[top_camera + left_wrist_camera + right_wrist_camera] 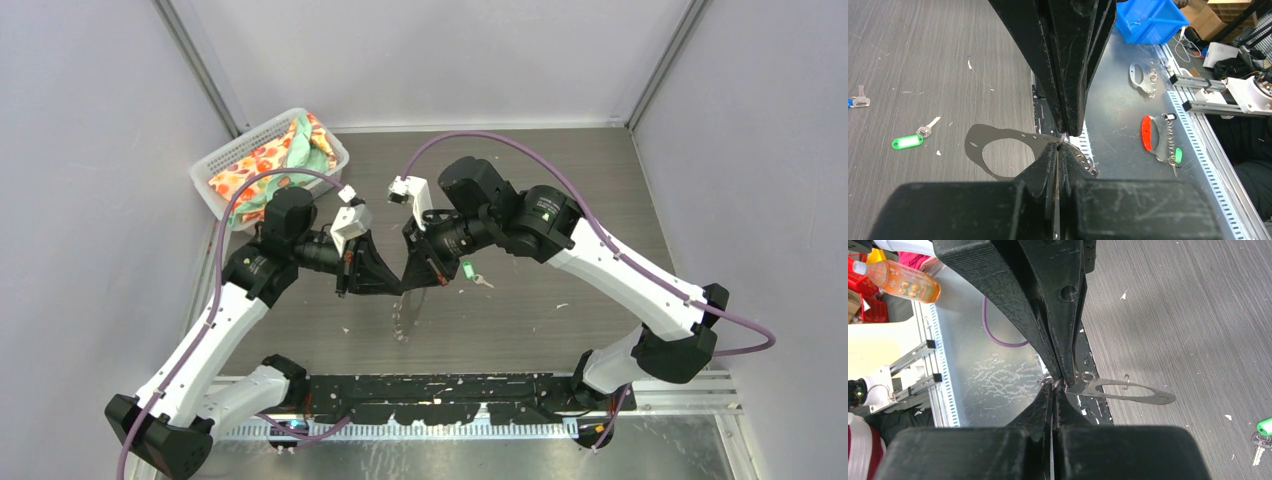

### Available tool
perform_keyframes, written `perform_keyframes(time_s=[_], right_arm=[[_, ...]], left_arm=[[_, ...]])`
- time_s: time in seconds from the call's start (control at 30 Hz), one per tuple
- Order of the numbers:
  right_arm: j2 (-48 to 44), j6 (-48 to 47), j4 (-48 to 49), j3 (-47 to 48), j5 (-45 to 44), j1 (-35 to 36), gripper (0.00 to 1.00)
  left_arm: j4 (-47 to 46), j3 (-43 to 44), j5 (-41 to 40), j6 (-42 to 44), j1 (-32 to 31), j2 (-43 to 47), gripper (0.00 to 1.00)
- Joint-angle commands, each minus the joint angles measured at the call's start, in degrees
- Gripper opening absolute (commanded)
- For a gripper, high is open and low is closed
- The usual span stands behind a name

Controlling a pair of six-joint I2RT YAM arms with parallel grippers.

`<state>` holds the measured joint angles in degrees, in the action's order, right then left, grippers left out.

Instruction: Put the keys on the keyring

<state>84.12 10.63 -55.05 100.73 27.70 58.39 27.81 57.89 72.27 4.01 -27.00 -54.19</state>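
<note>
Both the left claw (1059,150) and right claw (1053,390) pinch the keyring (1158,398); next, one should let go and fetch the green key (908,142)

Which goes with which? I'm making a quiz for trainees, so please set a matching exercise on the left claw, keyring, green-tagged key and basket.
Things: 1 left claw; 2 keyring; 3 green-tagged key; 4 white basket.
States: a) holds patterned cloth; b) lies loose on the table; c) clamped shut on the keyring; d) hangs above the table.
Pairs: 1-c, 2-d, 3-b, 4-a.
</note>
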Motion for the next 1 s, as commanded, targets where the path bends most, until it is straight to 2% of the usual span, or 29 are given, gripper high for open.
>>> perform_keyframes(time_s=[0.0, 0.17, 0.43, 0.47, 0.57, 0.63, 0.67, 0.8, 0.97], right_arm=[[-0.5, 0.2, 5.6, 1.2, 2.1, 0.5, 0.01], [-0.1, 0.4, 6.2, 0.5, 2.2, 0.5, 0.01], [-0.6, 0.8, 7.7, -0.9, 2.2, 0.6, 0.01], [-0.6, 1.1, 7.7, -0.9, 2.1, 0.6, 0.04], [-1.4, 2.1, 7.9, -1.0, 0.8, 0.5, 0.24], [-3.0, 2.7, 8.5, -1.7, -0.7, 0.2, 0.38], [-4.2, 3.2, 9.2, -2.6, -1.0, -0.2, 0.41], [-10.5, 5.4, 13.0, -6.2, -2.9, -2.0, 0.47], [-20.1, 8.6, 20.3, -13.8, -6.1, -3.3, 0.47]], left_arm=[[-4.3, 0.9, 2.3, -2.2, -0.2, 0.4, 0.02], [-4.7, 0.9, 3.1, -2.9, -0.2, 0.5, 0.06], [-3.6, 1.1, 4.6, -0.8, -0.2, 0.7, 0.0], [-4.0, 1.1, 4.9, -0.8, -0.2, 0.9, 0.0], [-3.5, 0.9, 4.4, 2.5, -0.2, 2.3, 0.0], [-0.2, 1.2, 3.3, 9.2, -0.2, 3.5, 0.0], [1.3, 1.6, 2.7, 13.7, -0.2, 3.9, 0.0], [1.3, 3.2, 1.1, 17.4, -0.2, 4.2, 0.0], [-6.8, 1.3, 1.6, 13.4, -0.2, 6.3, 0.0]])
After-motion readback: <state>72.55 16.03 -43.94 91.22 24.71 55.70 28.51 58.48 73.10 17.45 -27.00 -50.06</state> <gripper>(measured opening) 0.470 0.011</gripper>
